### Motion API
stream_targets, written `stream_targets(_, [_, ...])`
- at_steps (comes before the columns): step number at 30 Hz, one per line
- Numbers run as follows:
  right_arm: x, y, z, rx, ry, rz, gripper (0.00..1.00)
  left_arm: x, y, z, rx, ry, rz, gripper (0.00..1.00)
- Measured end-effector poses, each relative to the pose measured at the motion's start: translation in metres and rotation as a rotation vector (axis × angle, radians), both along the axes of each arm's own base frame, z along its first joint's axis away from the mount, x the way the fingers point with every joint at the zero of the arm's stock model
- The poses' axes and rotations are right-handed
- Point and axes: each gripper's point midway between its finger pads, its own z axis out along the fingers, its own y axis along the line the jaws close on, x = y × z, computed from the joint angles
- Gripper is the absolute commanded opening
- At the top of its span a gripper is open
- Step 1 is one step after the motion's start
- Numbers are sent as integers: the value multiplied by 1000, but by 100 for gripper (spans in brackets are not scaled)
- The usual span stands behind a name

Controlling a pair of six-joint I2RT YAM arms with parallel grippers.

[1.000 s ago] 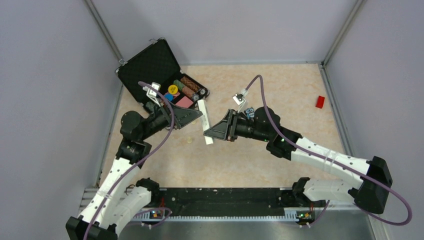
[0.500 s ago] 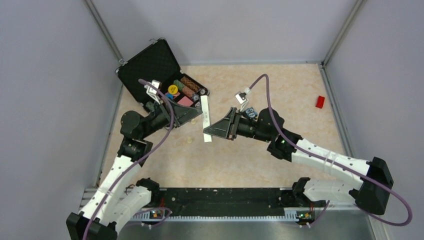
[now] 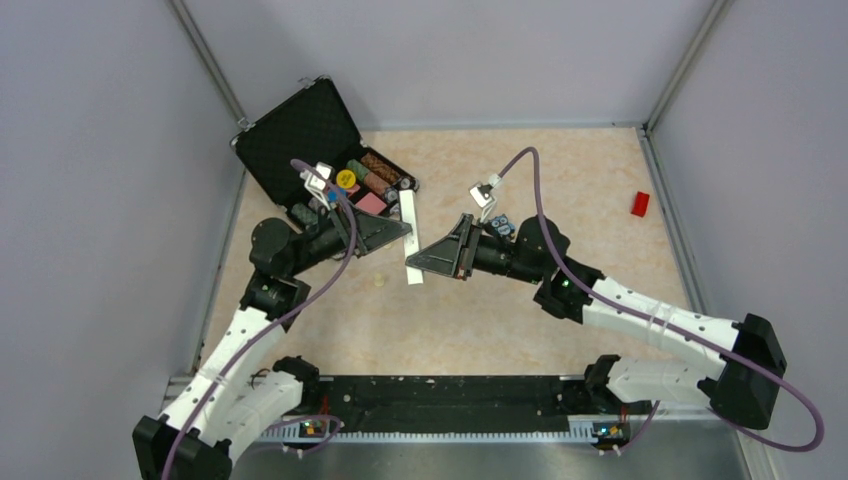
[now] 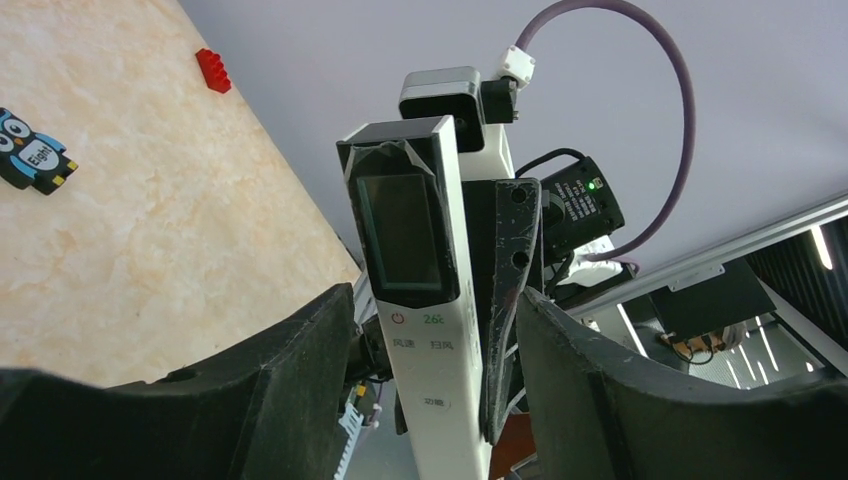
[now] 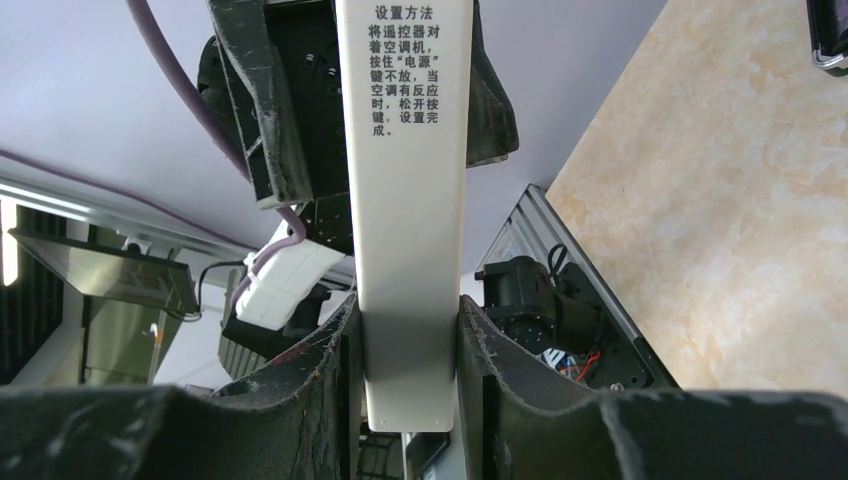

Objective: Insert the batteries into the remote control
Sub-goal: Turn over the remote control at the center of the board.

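- The beige marbled table (image 3: 450,325) fills the middle of the frame.
- An open black case (image 3: 300,130) sits at its upper left.
- A red block (image 3: 640,203) lies at far right.
- A blue-and-black owl gadget (image 3: 501,224) lies near centre.
- A small pale round bit (image 3: 379,281) lies left of centre.

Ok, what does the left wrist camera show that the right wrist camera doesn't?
Only the left wrist: the front of the remote control with its dark screen, plus the owl gadget and red block on the table.
Only the right wrist: the back of the remote control with printed text, and the right end effector clamped on its sides.
Both: the remote control and the tan table.
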Motion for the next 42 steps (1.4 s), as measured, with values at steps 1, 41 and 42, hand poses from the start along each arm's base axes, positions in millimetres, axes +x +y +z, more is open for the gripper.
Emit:
stream_targets(1, [0, 0, 0, 0, 1, 2, 28, 0, 0, -1, 0, 3, -1, 63])
stream_targets(41, [8, -111, -126, -557, 228, -388, 63, 35, -16, -204, 721, 321, 109, 0])
stream_targets(42, [6, -116, -128, -569, 234, -399, 63, 34, -16, -220, 772, 338, 112, 0])
